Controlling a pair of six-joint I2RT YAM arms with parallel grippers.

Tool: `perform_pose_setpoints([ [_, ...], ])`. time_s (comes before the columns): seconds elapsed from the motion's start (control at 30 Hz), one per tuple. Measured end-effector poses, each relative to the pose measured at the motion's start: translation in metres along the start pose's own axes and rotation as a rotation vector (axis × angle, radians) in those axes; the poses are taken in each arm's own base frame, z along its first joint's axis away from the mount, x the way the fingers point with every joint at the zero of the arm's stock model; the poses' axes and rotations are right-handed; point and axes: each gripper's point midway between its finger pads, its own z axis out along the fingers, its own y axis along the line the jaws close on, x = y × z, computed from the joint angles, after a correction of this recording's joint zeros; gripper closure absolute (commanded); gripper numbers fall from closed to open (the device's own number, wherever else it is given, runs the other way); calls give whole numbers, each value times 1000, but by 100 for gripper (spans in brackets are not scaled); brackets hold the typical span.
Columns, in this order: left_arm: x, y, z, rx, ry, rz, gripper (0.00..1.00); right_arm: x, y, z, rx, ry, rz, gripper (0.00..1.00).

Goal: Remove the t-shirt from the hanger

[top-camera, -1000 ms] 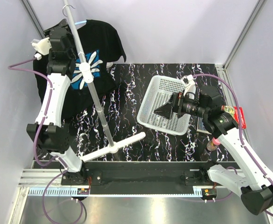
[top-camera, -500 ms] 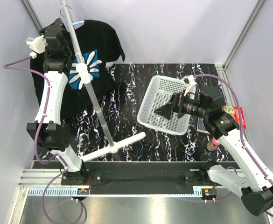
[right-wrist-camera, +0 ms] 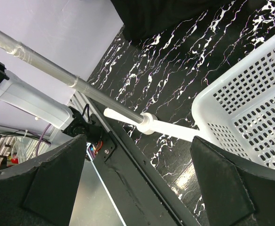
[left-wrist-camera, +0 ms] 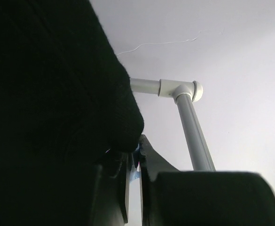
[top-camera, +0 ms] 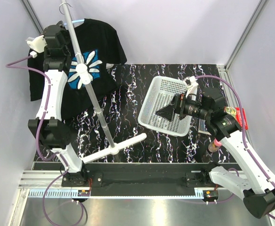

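Top external, entry one: t-shirt [top-camera: 104, 44]. Location? — Clerk

Black, daisy print. Draped on the light-blue hanger [top-camera: 82, 21], hung high on the grey pole stand [top-camera: 94, 96] at the far left, above the bench [top-camera: 128, 89]. Not yet off. — Keeper

Entry two: left gripper [left-wrist-camera: 138, 149]. Condition? — Clerk

Left wrist view: jaws drawn almost together at the shirt's shoulder, with a thin light-blue sliver pinched between them. By my reading that is the hanger's end. Black cloth is bunched against the fingers [left-wrist-camera: 151, 157]. — Keeper

Entry three: right gripper [right-wrist-camera: 138, 150]? — Clerk

Jaws spread wide, nothing between them. It hovers over the white basket [top-camera: 163, 92], well apart from the shirt. — Keeper

Handling note for the step in hand? — Clerk

Step, as judged: steady the hanger, then strip the cloth.
- Advice: hold the hanger firm without dragging it off the stand. Bring the free arm to the hem or the opposite sleeve and pinch cloth only. Draw it sideways off one hanger arm first, so the collar slackens.
- Hazards: cloth caught in the left jaws along with the hanger would lock that shoulder. A hard tug could tip the stand. — Keeper
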Motion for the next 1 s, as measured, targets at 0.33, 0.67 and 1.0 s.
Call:
perform_pose_setpoints([
  [0.33,8,-23,-2,40,39,-8,100,1,0,0,3,5,3,0],
  [0.67,-2,-50,-23,76,35,-6,100,2,-1,0,3,5,4,0],
  [1.0,-46,-52,-69,76,-21,8,100,6,-3,0,9,16,12,0],
])
